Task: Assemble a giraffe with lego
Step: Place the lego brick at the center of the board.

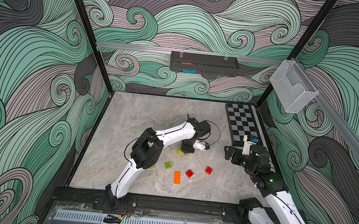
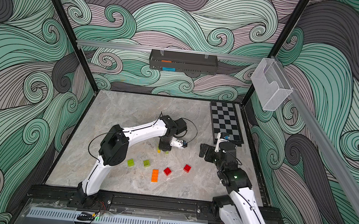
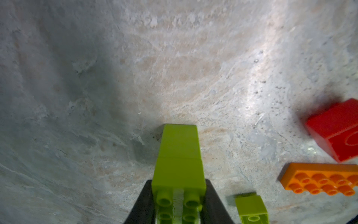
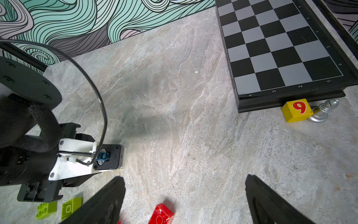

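Observation:
My left gripper (image 3: 178,182) points straight down at the table's middle and is shut on a lime green brick (image 3: 179,172), studs up. That brick tops a small joined stack; a yellow brick (image 1: 179,150) and a green one (image 1: 187,154) show under it. Loose lego lies nearer the front: two green bricks (image 2: 130,163) (image 2: 146,163), a long orange brick (image 1: 177,177) and two red bricks (image 1: 189,173) (image 1: 209,170). To the right of the stack my right gripper (image 4: 184,177) hovers open, nothing between its fingers; a red brick (image 4: 160,214) lies on the table below it.
A chessboard (image 1: 241,123) lies at the back right. A yellow cube marked 9 (image 4: 297,110) and a silver chess piece (image 4: 323,111) sit at its near edge. A black tray (image 1: 203,64) and a clear holder (image 1: 293,87) hang on the walls.

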